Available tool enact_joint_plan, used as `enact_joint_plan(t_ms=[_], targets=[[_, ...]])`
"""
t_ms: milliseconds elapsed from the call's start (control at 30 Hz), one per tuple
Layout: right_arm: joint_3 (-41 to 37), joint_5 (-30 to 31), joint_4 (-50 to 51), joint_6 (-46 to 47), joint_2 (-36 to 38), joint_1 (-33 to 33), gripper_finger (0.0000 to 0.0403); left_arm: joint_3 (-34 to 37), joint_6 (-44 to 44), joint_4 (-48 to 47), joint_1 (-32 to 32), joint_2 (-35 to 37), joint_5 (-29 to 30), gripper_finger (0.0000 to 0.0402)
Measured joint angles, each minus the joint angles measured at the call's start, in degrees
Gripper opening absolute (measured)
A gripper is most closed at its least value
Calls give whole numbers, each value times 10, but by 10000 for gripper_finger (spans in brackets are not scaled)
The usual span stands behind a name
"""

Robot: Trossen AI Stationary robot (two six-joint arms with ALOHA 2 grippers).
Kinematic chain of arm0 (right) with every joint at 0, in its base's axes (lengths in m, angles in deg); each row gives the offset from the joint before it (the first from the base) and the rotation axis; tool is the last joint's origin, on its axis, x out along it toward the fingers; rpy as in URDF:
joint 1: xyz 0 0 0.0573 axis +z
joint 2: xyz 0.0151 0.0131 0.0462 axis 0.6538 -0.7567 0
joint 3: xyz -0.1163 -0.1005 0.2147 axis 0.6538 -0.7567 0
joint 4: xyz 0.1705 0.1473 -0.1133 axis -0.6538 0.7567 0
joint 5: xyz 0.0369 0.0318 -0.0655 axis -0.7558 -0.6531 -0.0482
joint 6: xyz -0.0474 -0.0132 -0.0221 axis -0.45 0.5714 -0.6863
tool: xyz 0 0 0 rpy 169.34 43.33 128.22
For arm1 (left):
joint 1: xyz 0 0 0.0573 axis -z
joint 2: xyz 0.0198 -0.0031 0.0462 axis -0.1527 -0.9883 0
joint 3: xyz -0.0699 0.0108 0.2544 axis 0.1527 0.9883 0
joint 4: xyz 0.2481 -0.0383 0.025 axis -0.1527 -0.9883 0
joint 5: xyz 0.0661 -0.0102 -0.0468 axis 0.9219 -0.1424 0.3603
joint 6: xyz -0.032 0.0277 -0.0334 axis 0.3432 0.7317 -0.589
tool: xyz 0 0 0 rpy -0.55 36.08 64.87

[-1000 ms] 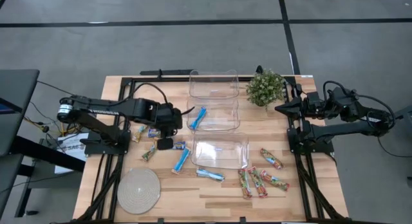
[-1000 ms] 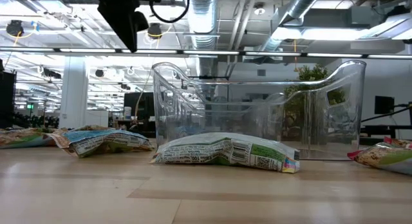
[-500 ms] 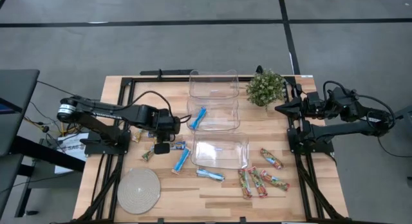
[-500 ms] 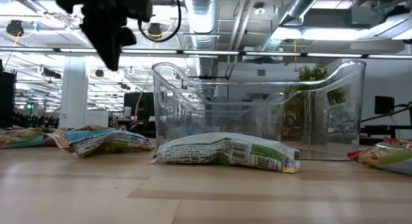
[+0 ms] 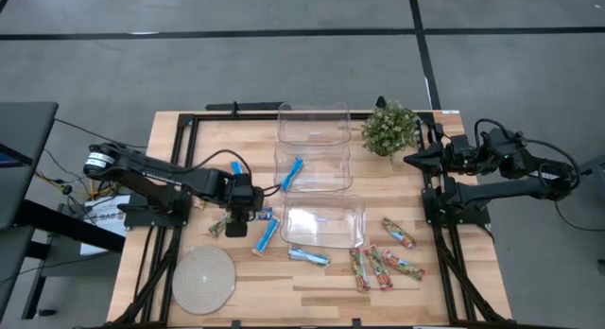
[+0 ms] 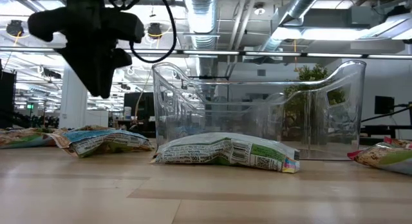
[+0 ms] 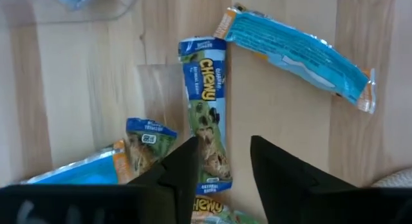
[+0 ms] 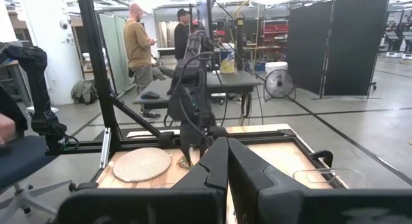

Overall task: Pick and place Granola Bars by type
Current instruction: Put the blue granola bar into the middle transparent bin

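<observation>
Granola Bars [image 5: 383, 263] are shown scattered over the wooden table [image 5: 473, 291] in the high view: red-green-orange ones at the lower right of the frame, bright blue ones at lower centre beside the nearest of three clear bins [image 5: 322, 221], one blue bar [image 5: 291, 172] already lying in the middle bin [image 5: 313, 167], and a small cluster at centre left beneath the left arm. The left gripper [image 5: 238, 216] is seen poised over that cluster; in the left wrist view its two dark fingers [image 7: 183, 172] stand apart, straddling the near end of a tan-brown bar with blue ends [image 7: 207, 114], nothing being clamped between them. A bright blue bar [image 7: 299, 53] lies at the upper right of that frame, well apart from the fingers, while another blue-ended wrapper [image 7: 147, 140] lies just beside the left finger. In the low view the same gripper [image 6: 96, 69] hangs above the table at upper left, clear of the wrappers. The right gripper [image 8: 226, 166] is parked at the right edge of the table near the potted plant [image 5: 389, 128], fingers pressed together and empty. A woven round mat [image 5: 202, 279] rests at the lower left.

Risks judged from this pose: the neighbouring wrapper may be pinched together with the tan-brown bar, since it lies so close to one finger; a grip taken at the bar's end rather than its middle may let the glossy wrapper slip or swing; a mixed pick would put two kinds in one bin.
</observation>
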Motion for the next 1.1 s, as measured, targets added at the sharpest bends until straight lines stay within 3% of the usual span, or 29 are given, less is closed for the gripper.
enact_joint_plan(t_ms=[367, 733, 1100], targets=[[0, 0, 0, 0, 0, 0, 0, 60, 16, 94, 0, -30, 1, 149], [0, 0, 0, 0, 0, 0, 0, 62, 46, 140, -1, -119, 33, 149], [0, 0, 0, 0, 0, 0, 0, 62, 36, 145, -3, -123, 46, 148]])
